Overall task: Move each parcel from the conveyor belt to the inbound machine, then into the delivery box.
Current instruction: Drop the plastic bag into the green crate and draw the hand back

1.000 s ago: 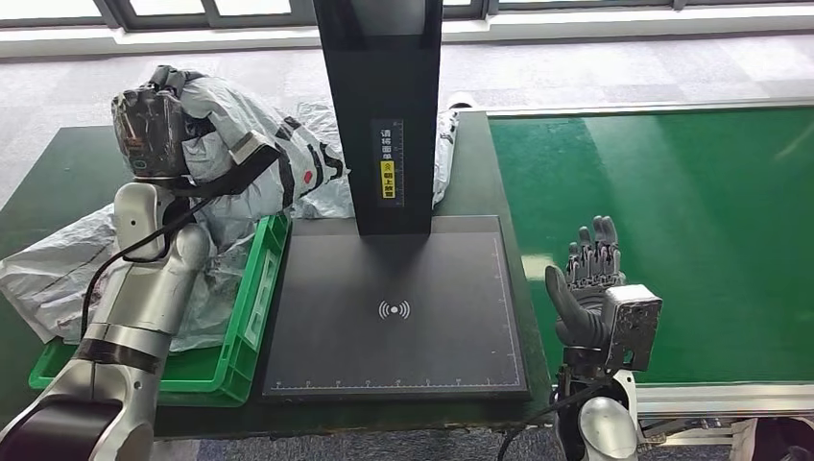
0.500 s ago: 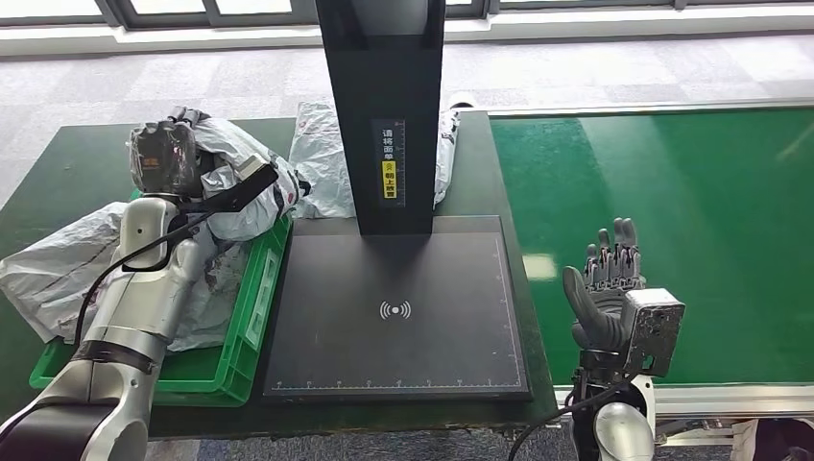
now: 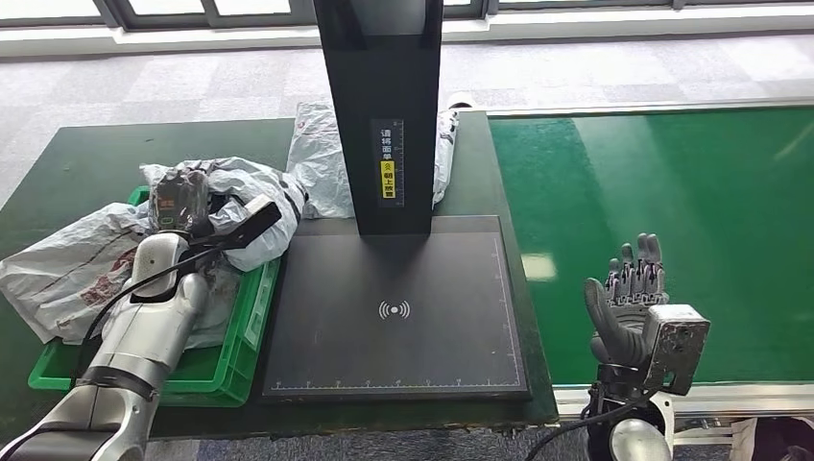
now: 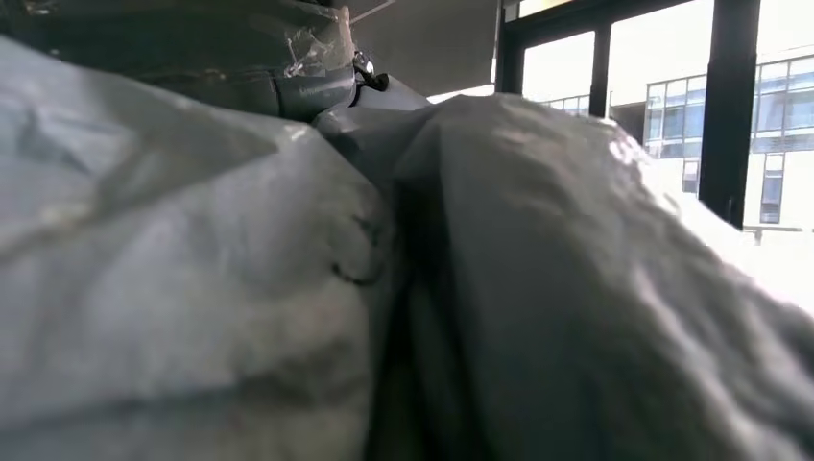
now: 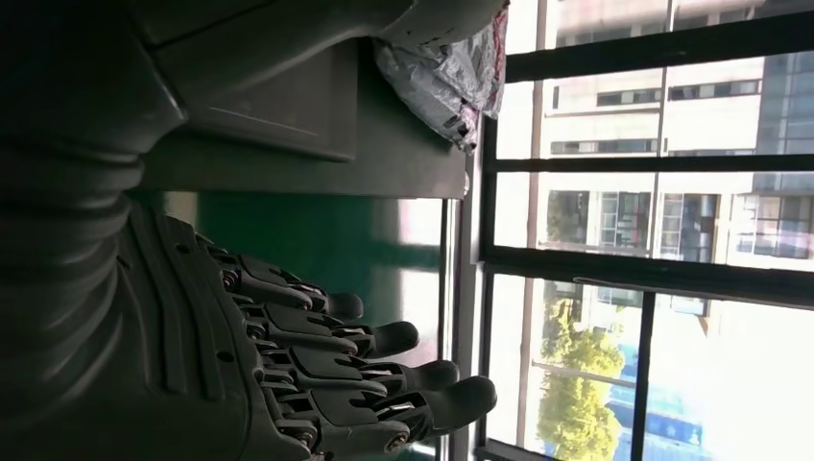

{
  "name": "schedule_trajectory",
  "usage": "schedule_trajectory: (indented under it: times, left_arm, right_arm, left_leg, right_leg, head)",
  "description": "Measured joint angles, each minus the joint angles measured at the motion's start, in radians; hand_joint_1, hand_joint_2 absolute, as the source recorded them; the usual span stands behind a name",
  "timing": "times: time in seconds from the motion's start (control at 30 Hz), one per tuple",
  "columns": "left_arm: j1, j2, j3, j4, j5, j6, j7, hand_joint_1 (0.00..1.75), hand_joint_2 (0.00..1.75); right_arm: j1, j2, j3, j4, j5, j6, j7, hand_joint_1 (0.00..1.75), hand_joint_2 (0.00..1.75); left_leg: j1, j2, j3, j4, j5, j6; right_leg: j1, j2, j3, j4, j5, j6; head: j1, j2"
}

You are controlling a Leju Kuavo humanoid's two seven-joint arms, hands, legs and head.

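The left hand [image 3: 180,200] gripped a crumpled grey plastic parcel [image 3: 245,197] over the green plastic crate [image 3: 251,312] at the dark surface's [image 3: 72,168] left edge; the right hand [image 3: 629,298] hung with fingers spread, holding nothing, above the green conveyor belt [image 3: 672,192]

The left arm reached up from seven o'clock toward eleven, its hand [image 3: 180,197] bent forward and gripping a grey parcel [image 3: 235,206]. The right arm rose at five o'clock, its hand [image 3: 629,307] upright, holding nothing, fingers [image 5: 384,338] extended and slightly apart.
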Motion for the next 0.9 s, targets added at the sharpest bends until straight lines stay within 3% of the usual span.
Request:
schedule_trajectory:
  times: [0.3, 0.57, 0.67, 0.8, 0.9]
  left_arm:
    - [0.112, 0.041, 0.07, -0.088, 0.005, 0.101, 0.046, 1.75, 1.75]
    - [0.172, 0.047, 0.133, -0.162, 0.023, 0.107, 0.03, 1.75, 1.75]
    - [0.192, 0.047, 0.157, -0.191, 0.144, 0.141, -0.028, 1.75, 1.75]
    - [0.254, 0.047, 0.23, -0.284, 0.462, 0.184, -0.183, 1.75, 1.75]
    - [0.315, 0.047, 0.292, -0.359, 0.549, 0.211, -0.241, 1.75, 1.75]
  right_arm:
    - [0.008, 0.0, -0.001, 0.004, -0.014, 0.011, -0.003, 0.0, 1.75]
    - [0.008, -0.001, -0.001, 0.01, -0.019, 0.012, -0.004, 0.0, 1.75]
    - [0.008, -0.003, -0.001, 0.012, -0.027, 0.016, -0.006, 0.0, 1.75]
    - [0.006, -0.014, 0.004, 0.029, -0.049, 0.027, -0.018, 0.0, 1.75]
    - [-0.007, -0.022, 0.016, 0.049, -0.055, 0.034, -0.025, 0.0, 1.75]
  left_leg:
    - [0.0, 0.004, 0.0, 0.0, -0.001, -0.001]
    - [0.0, 0.003, 0.0, 0.0, -0.001, -0.001]
    - [0.0, 0.004, 0.0, 0.0, -0.001, -0.001]
    - [0.0, 0.005, 0.0, 0.0, -0.002, -0.002]
    - [0.001, 0.005, 0.0, -0.001, -0.003, -0.002]
  right_leg:
    - [0.0, 0.004, -0.001, 0.0, 0.0, 0.0]
    - [0.0, 0.003, -0.001, 0.0, 0.0, 0.0]
    - [0.0, 0.003, -0.001, 0.0, 0.0, 0.0]
    - [0.0, 0.005, -0.001, 0.0, 0.0, -0.001]
    - [0.001, 0.005, -0.002, 0.0, -0.001, -0.001]
  head:
    - [0.0, 0.0]
    - [0.0, 0.0]
    - [0.0, 0.0]
    - [0.0, 0.0]
    - [0.0, 0.0]
